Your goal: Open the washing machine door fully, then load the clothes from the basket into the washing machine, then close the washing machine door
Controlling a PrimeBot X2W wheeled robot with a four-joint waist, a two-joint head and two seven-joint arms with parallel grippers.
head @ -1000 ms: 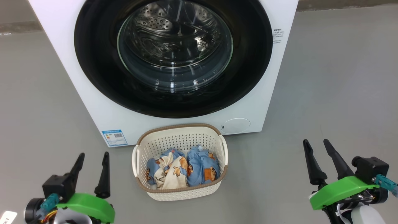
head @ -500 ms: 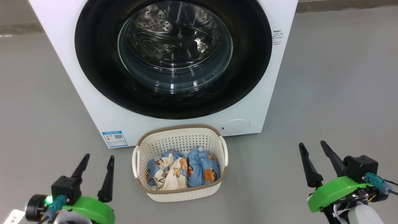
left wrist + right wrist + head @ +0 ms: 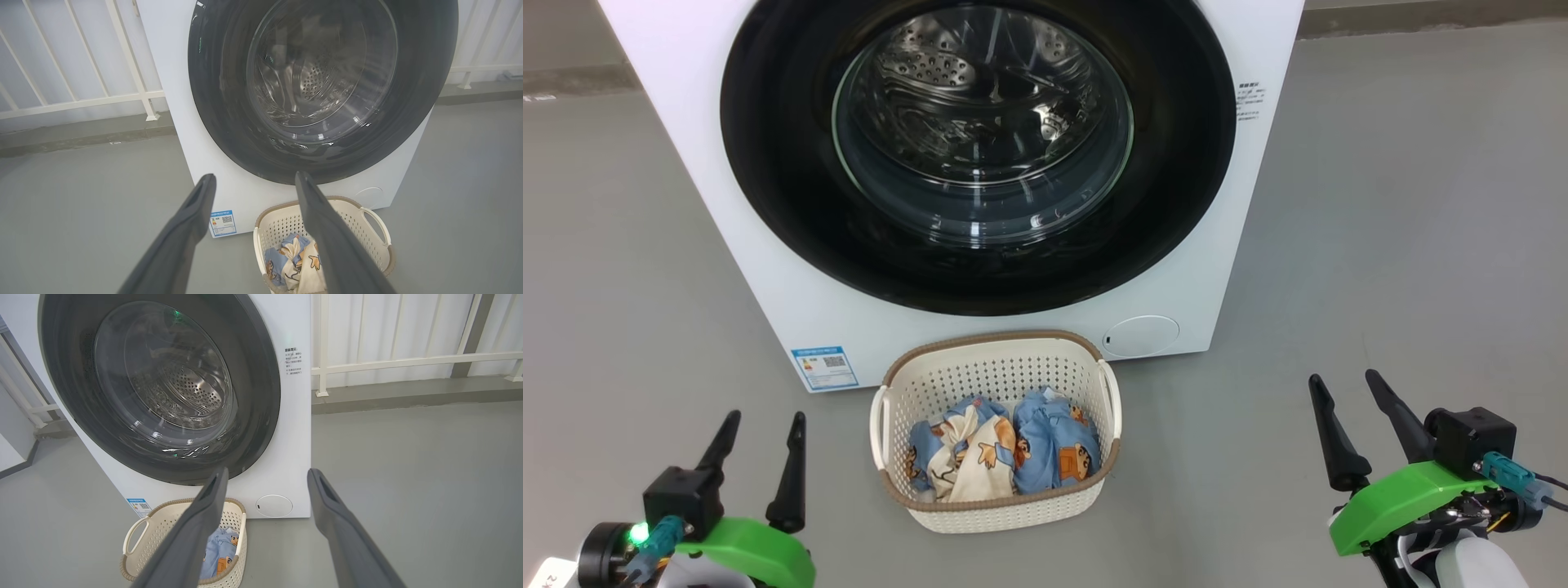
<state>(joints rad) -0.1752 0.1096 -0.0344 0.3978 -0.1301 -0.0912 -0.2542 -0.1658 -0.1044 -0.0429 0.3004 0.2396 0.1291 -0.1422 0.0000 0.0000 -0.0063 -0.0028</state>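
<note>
**Door shut, basket full, both claws hanging back with nothing in them**

So the big white box-shaped front-loading washing machine [image 3: 686, 122] sits on the plain grey floor [image 3: 1405, 245], and pretty much its whole front is the large round door with the wide glossy black rim and bulging clear glass window [image 3: 980, 131]. The door is closed flat against the front, and you can see the steel perforated drum through the glass.

Right below the door's bottom edge, just in front of the machine, is the small cream-white perforated plastic basket with the brown woven-look rim [image 3: 992, 337]. Inside it are the light-blue and cream clothes with the orange-and-brown cartoon boy print [image 3: 1005, 449], two little bundles side by side, down below the rim.

The left gripper [image 3: 768, 418] is at the lower left, off to the basket's left and a bit nearer the robot, not touching it. Its two long dark fingers are spread apart with nothing between them. The right gripper [image 3: 1343, 377] is at the lower right, well apart from the basket, also spread wide and holding nothing. Both point up toward the machine, well short of the door.

Small stuff: a round white flap [image 3: 1141, 336] low on the front, just right of the basket, and a blue label [image 3: 824, 368] just left of it.
</note>
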